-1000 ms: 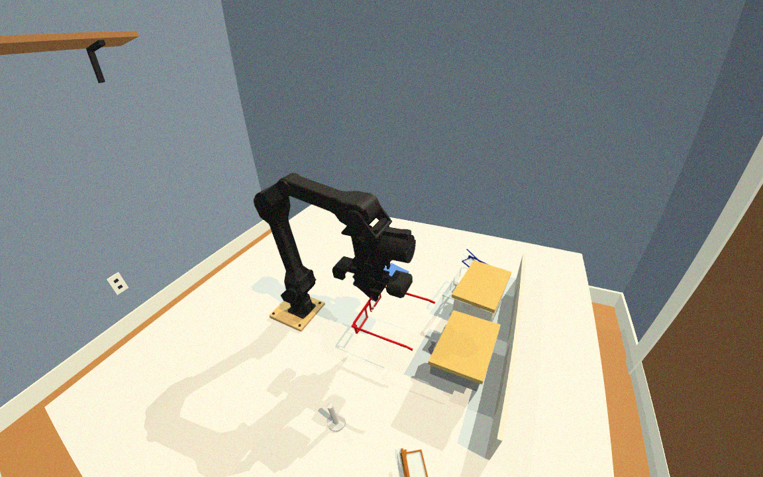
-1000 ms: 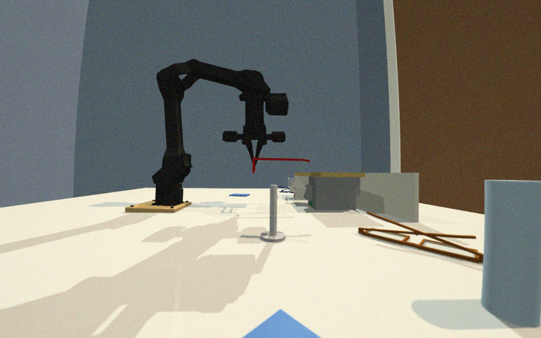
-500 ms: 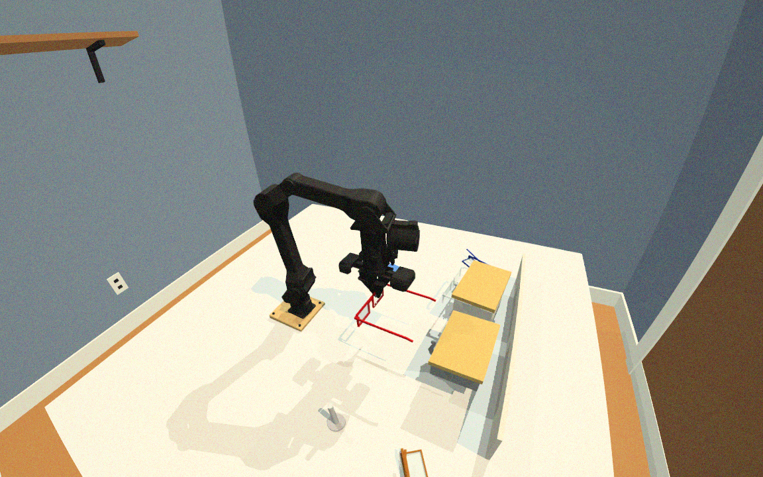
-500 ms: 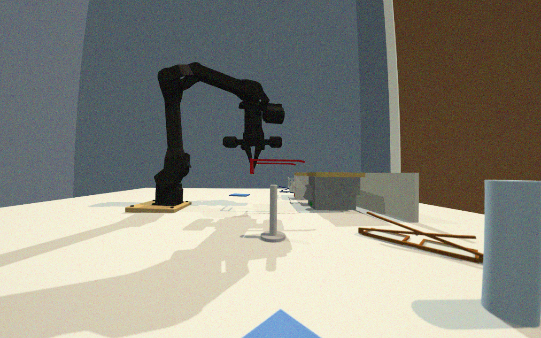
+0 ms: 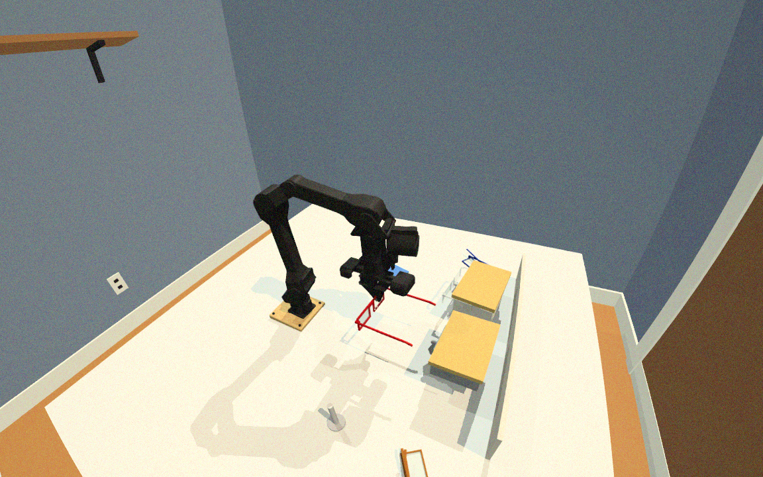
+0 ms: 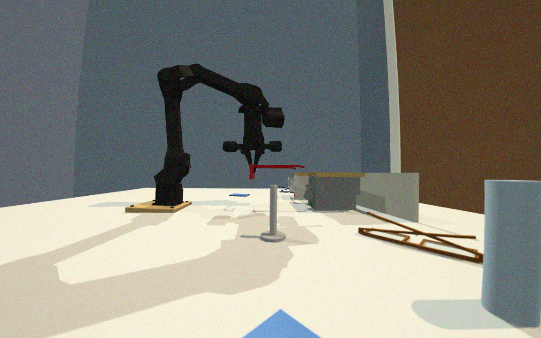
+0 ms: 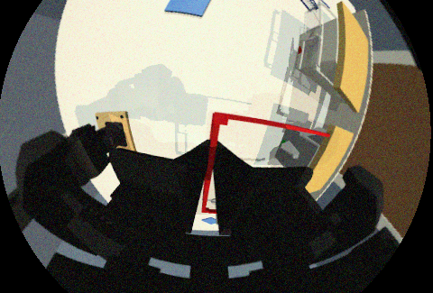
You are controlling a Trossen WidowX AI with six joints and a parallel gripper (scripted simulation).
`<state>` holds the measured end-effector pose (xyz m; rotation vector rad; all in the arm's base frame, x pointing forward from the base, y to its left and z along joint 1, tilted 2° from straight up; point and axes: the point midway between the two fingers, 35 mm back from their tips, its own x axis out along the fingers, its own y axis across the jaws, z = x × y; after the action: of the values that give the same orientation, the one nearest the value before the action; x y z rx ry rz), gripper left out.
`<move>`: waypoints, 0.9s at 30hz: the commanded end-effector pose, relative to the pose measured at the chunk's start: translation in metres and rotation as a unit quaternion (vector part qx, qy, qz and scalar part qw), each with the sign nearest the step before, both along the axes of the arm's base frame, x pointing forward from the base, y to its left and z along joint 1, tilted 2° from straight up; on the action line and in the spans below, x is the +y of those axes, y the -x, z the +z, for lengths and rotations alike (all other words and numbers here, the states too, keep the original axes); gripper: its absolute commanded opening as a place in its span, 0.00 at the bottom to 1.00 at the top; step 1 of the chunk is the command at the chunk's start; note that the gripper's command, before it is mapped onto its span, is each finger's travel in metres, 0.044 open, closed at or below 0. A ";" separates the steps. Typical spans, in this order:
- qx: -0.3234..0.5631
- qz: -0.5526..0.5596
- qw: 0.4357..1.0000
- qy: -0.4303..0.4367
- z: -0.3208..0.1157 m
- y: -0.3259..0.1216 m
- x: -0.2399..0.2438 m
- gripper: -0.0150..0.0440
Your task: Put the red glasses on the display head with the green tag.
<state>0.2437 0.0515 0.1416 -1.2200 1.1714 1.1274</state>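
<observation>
My gripper (image 5: 379, 297) (image 6: 253, 169) (image 7: 212, 144) is shut on the front frame of the red glasses (image 5: 385, 334) (image 6: 276, 166) (image 7: 271, 123). The glasses hang above the table, lenses down, with both temples open and nearly level, pointing toward the heads. The nearer display head, a grey block with a yellow top (image 5: 466, 346) (image 6: 333, 193) (image 7: 334, 149), shows a small green tag (image 7: 283, 141) low on its front. The other head, also yellow-topped (image 5: 482, 285) (image 7: 353, 59), stands behind it and shows a red mark (image 7: 299, 50). The temple tips are short of both heads; the noses and ears are unclear.
A pale upright panel (image 5: 510, 356) (image 6: 390, 195) stands behind the heads. A grey post (image 5: 332, 415) (image 6: 273, 210) stands nearer the exterior camera. Brown glasses (image 6: 418, 233) and a blue-grey cylinder (image 6: 513, 252) are at that side. Navy glasses (image 5: 471, 257) lie beyond the far head.
</observation>
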 end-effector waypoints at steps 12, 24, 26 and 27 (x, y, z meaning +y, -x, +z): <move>0.005 0.002 1.000 -0.002 -0.015 0.001 0.000 0.25; 0.005 0.002 1.000 -0.002 -0.026 0.000 0.000 0.25; 0.005 0.002 1.000 -0.002 -0.028 0.000 0.000 0.25; 0.005 0.002 1.000 -0.002 -0.029 0.000 0.000 0.25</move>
<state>0.2455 0.0517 0.1178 -1.2152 1.1729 1.1289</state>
